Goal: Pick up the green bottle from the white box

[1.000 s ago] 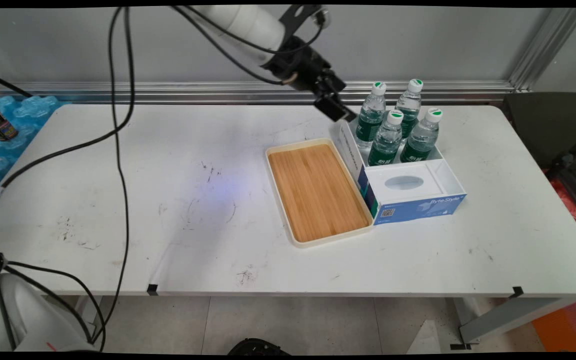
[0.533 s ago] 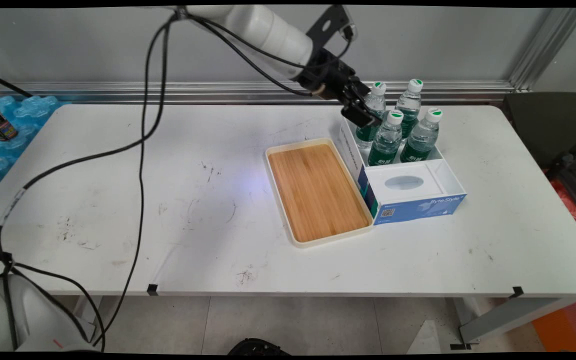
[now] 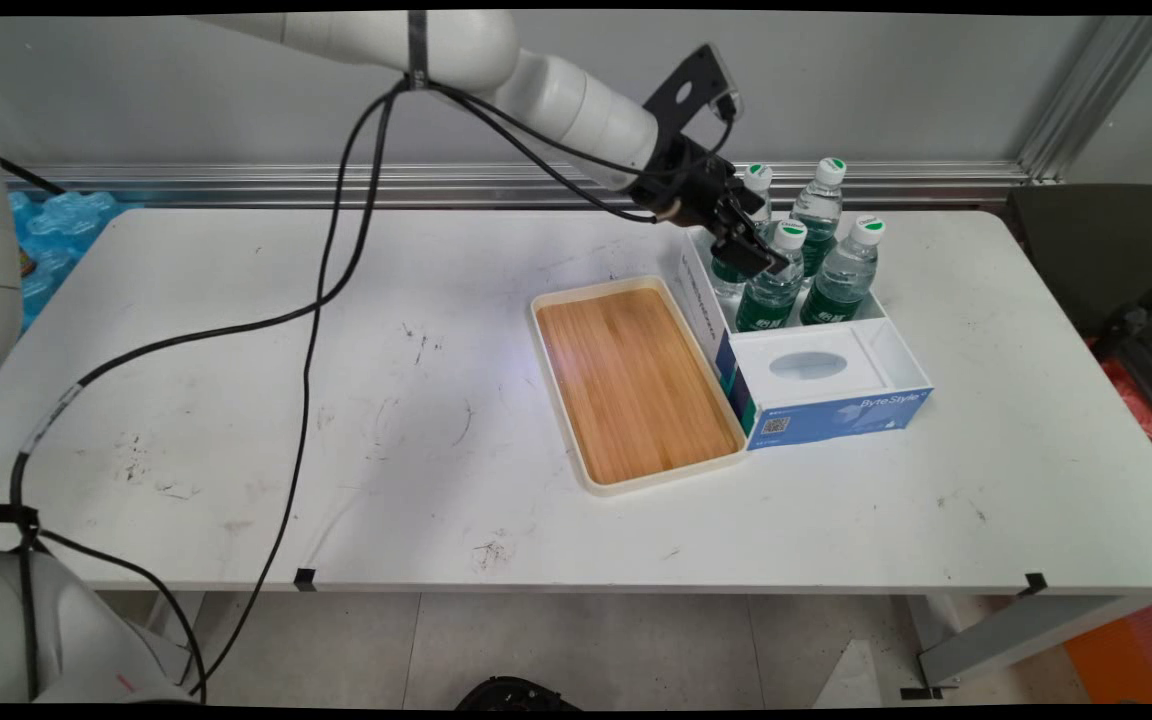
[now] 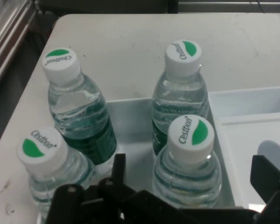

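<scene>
Black tool (image 3: 758,252) now lower — beside the left bottles.

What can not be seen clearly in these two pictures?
- Main view: the pincer covers much of the far-left bottle.
- Hand view: the bottom edge cuts off the nearest bottle and the pincer's linkage.
- Main view: the print on the box is too small to read fully.
- Main view: the arm hides part of the blue pack at left.
</scene>
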`<state>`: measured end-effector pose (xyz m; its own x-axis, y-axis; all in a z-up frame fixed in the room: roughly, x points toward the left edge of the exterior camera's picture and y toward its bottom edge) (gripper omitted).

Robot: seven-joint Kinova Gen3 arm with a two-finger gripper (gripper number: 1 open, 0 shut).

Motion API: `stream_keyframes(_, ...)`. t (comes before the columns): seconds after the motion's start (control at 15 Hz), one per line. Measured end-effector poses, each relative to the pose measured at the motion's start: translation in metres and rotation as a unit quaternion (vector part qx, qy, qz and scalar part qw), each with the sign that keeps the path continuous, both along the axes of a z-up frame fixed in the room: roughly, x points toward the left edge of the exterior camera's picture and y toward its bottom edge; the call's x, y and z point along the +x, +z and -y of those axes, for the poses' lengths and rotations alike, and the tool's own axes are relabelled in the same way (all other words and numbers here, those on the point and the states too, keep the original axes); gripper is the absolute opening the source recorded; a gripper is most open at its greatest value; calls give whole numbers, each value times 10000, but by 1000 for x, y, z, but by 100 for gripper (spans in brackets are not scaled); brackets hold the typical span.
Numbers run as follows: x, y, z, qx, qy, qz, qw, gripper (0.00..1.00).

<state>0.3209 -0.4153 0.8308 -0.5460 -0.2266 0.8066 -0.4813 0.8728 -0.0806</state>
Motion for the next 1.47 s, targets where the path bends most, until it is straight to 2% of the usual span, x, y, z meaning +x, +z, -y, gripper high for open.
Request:
stream_keyframes(0.53, -13, -26, 13, -39, 37, -44, 10000, 100)
stream_keyframes(1.33, -20, -45, 16, 5, 23, -72, 10000, 100)
stream_keyframes(1.4, -21, -47, 15, 18, 11, -82, 10000, 0)
stream_keyframes(1.47, -22, -47, 15, 35, -2, -94, 9999, 0)
